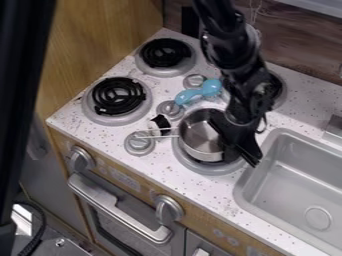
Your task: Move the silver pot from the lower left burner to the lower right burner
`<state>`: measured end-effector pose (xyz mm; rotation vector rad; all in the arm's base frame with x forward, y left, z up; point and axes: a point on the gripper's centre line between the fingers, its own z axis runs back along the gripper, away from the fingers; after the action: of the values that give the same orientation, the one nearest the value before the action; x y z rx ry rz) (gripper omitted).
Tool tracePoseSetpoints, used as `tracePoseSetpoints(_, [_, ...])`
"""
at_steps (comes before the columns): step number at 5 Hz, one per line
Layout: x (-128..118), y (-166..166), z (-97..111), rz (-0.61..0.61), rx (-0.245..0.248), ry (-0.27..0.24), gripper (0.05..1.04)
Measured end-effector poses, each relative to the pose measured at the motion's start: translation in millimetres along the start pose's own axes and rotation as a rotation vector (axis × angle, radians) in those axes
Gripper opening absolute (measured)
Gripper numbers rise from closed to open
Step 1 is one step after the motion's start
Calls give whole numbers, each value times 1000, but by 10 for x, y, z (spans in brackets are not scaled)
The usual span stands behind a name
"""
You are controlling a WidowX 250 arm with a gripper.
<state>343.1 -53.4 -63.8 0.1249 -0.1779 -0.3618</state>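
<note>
one silver pot (199,138) sits beside the hand (245,156), perhaps touching, though i can't tell if it's spread or closed.

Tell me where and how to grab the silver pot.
Probably best: pinch the silver pot by its rim wall, opposite the handle, coming from above. The pot stands upright, mouth open, while its thin handle ends close by a round knob.

Pot (198,136) on lower right burner (212,168), left of sink (244,194)
</note>
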Motion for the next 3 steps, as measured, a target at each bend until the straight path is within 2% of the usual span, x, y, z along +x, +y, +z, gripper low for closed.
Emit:
tracePoseSetpoints(2, [81, -58, -79, -4, -16, 5, 87])
tracePoseSetpoints(3, [45, -48, -68, 83, -6, 24, 243])
